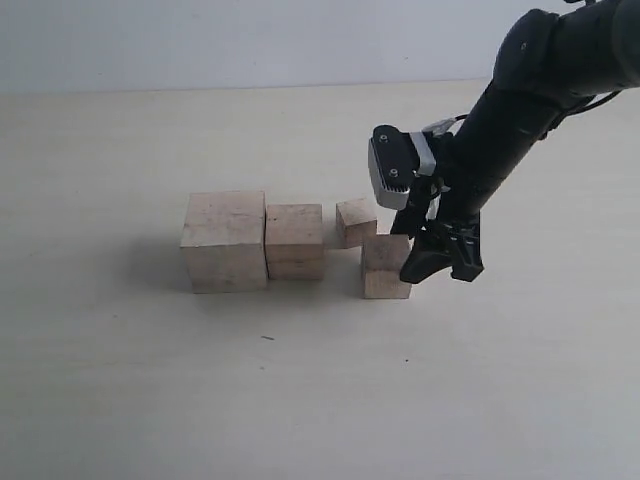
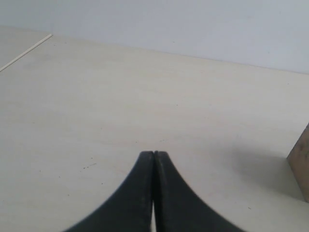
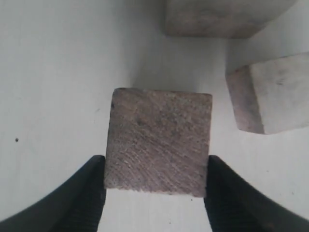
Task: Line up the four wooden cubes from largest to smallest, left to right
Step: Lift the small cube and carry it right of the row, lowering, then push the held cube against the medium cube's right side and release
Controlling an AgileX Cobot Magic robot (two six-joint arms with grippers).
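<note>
Four wooden cubes lie in a rough row on the pale table. The largest cube (image 1: 225, 240) is at the left, with the second cube (image 1: 294, 240) touching its right side. The smallest cube (image 1: 356, 222) sits slightly further back. In front of it and to its right is the third cube (image 1: 386, 266) (image 3: 158, 140). My right gripper (image 1: 425, 258) (image 3: 157, 162) is shut on it, a finger pressed to each side. I cannot tell whether this cube is lifted. My left gripper (image 2: 154, 153) is shut and empty over bare table, and it is outside the exterior view.
In the right wrist view the second cube (image 3: 227, 17) and the smallest cube (image 3: 277, 99) lie just beyond the held one. A wooden cube's edge (image 2: 301, 164) shows at the side of the left wrist view. The tabletop (image 1: 300, 400) runs wide in front of the row.
</note>
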